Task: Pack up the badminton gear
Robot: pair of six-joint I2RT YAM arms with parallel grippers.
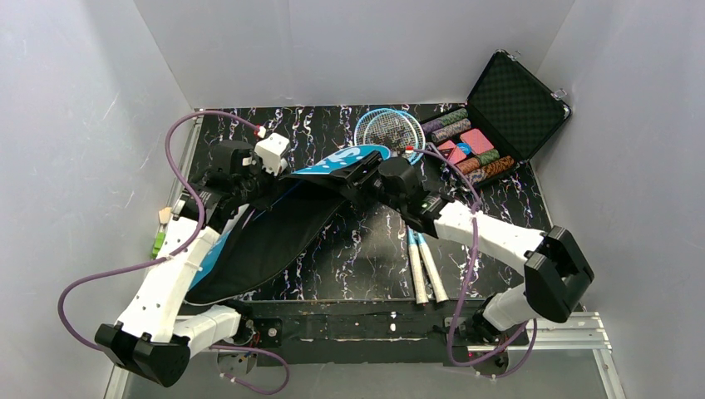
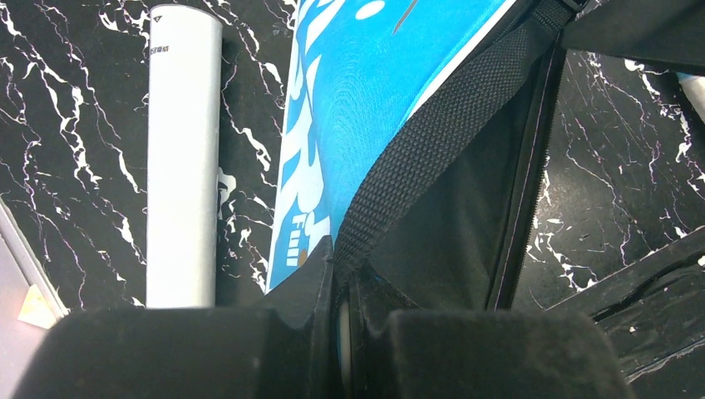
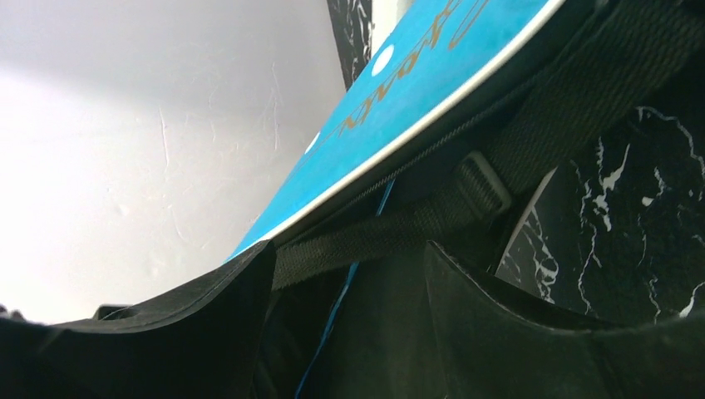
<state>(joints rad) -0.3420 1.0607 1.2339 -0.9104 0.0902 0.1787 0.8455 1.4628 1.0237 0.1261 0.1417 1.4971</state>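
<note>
1. Step in hand, as I judge it: opening the bag (image 1: 283, 237) so the gear can go in; nothing looks packed yet.
2. The blue bag lies slantwise on the desk (image 1: 374, 249), from the near left toward the far middle, with its dark inside showing.
3. My left tool (image 2: 339, 307) is shut tight on the bag's black webbing strap (image 2: 441, 141), at the far left of the bag.
4. My right tool (image 3: 349, 249) sits at the bag's far end with its fingers wide apart. The strap and the zipped edge of the blue panel run between them, and nothing looks pinched.
5. The two rackets (image 1: 391, 130) lie together on the desk to the right of the bag. Their heads are far, beside the black case (image 1: 507, 108), and their handles point to the near edge.
6. The white tube (image 2: 183, 158) lies on the desk just left of the bag, outside it. I cannot see any shuttlecocks.
7. Next move, I reckon: the right tool closes on the panel edge and draws it away from my left, so the mouth gapes wide enough for a racket head.
8. That calls for catching fabric, not only the loose strap, while my left grip holds firm.
</note>
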